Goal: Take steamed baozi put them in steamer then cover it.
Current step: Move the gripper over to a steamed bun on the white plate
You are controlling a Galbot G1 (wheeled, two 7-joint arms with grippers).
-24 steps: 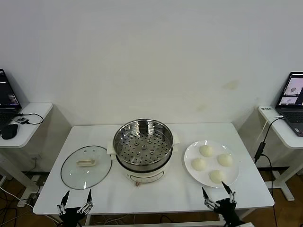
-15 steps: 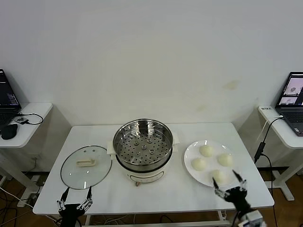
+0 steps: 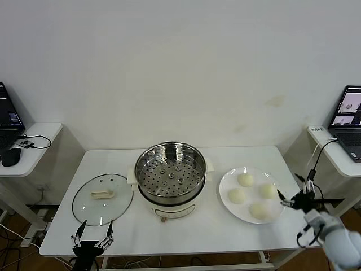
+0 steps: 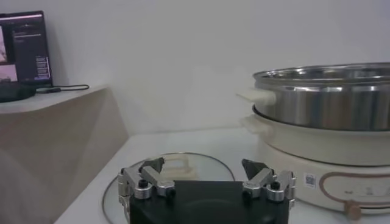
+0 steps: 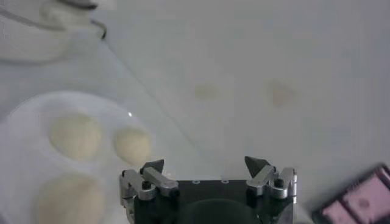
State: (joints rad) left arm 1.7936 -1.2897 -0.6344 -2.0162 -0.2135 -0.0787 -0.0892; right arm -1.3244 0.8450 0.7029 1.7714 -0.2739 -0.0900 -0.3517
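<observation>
- Head view: the right end effector [image 3: 294,195] has swung out from the near edge of the counter [image 3: 186,231] to the plate's outer side. It now hangs just off the rim of the white plate [image 3: 225,183], jaws spread and empty. That looks like the run-in for the first pick, and nothing is in the basket yet.
- The four steamed baozi [image 3: 245,180] lie on the plate on the inboard side of that end effector, the nearest one just beside its fingertips. The steamer [image 3: 170,169] stands beyond the plate from it, open and bare inside.
- The cover [image 3: 102,199] lies flat on the counter just ahead of the left end effector [image 3: 91,240], which has hardly stirred. It waits at the near edge with its jaws apart and holding nothing.
- Left wrist view: the left end effector [image 4: 206,179] has its fingers wide, with the cover [image 4: 177,165] straight ahead and the steamer [image 4: 323,97] off to one side. The counter between them is open.
- Right wrist view: the right end effector [image 5: 207,176] is open and gripping nothing. Three of the steamed baozi [image 5: 74,135] show ahead of it on the plate [image 5: 24,122].
- Room to move: the right end effector sits over the counter's right edge, so the only way in is inward across the plate rim. The plate and the steamer are close together.
</observation>
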